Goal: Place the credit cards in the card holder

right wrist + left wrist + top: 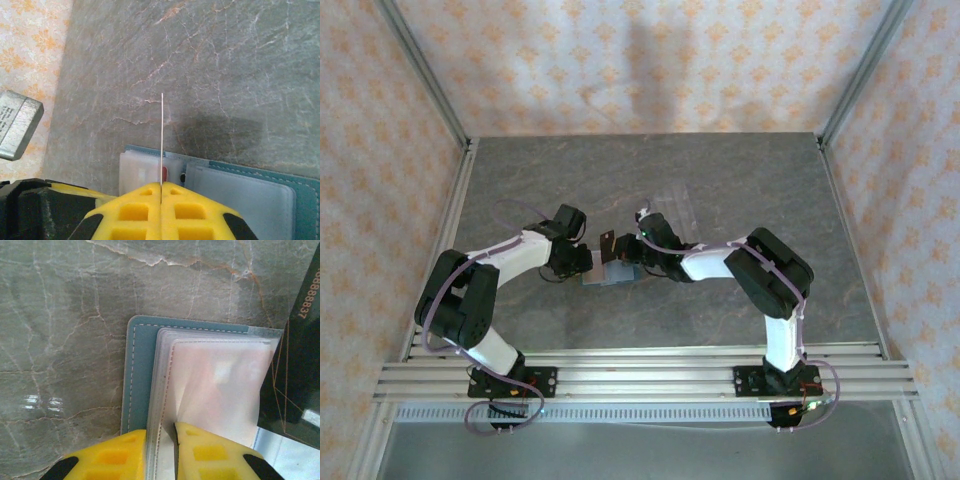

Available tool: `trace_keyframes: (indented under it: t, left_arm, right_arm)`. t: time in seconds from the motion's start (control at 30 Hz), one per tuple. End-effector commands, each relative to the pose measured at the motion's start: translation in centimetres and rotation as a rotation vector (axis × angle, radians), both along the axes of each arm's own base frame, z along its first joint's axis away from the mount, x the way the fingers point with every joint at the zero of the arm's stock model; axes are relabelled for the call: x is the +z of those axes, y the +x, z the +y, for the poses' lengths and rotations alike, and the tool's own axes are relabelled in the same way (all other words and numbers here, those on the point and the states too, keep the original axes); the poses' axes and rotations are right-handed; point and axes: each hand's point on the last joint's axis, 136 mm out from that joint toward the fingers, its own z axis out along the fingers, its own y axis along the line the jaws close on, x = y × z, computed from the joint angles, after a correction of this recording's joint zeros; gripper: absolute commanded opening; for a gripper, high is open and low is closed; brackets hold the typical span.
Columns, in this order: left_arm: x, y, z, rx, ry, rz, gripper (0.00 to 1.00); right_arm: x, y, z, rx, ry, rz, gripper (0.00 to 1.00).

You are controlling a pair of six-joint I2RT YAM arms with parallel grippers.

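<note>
The left pincer (161, 434) is part open at the clear sleeves (215, 380) of the open teal card holder (136, 375) lying on the bench (720, 180), and above it the right pincer (161, 188) pinches a credit card (161, 135), edge-on and pointing lengthwise away in the right wrist view, dark-faced in the left wrist view.

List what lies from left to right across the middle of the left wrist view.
table → teal card holder → clear sleeves → dark card
</note>
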Motion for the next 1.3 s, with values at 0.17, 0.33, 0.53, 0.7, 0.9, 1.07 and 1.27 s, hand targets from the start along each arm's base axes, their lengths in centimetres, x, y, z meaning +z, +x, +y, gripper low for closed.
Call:
trace_keyframes:
  t: [0.17, 0.33, 0.53, 0.7, 0.9, 1.07, 1.27]
  left_arm:
    - [-1.1, -1.3, 0.3, -0.007, 0.042, 0.061, 0.2]
    - [-1.2, -1.4, 0.3, -0.006, 0.04, 0.064, 0.2]
    - [-1.3, -1.4, 0.3, -0.006, 0.04, 0.066, 0.2]
    - [-1.4, -1.5, 0.4, -0.006, 0.041, 0.066, 0.2]
    - [-1.3, -1.4, 0.3, -0.007, 0.04, 0.064, 0.2]
    - [-1.4, -1.4, 0.3, -0.007, 0.04, 0.065, 0.2]
    - [-1.3, -1.5, 0.3, -0.007, 0.039, 0.064, 0.2]
  right_arm:
    - [-0.2, -1.2, -0.3, -0.003, 0.049, 0.02, 0.0]
    - [-0.5, -1.9, -0.7, -0.011, 0.056, 0.035, 0.0]
    - [-1.2, -3.1, -0.5, -0.003, 0.062, 0.055, 0.0]
    - [-1.2, -3.6, -1.1, -0.009, 0.055, 0.059, 0.0]
    - [-1.9, -4.3, -1.5, -0.002, 0.042, 0.079, 0.0]
    - [-2.4, -4.7, -1.2, 0.015, 0.034, 0.09, 0.0]
    - [-2.6, -4.8, -1.1, 0.033, 0.015, 0.094, 0.0]
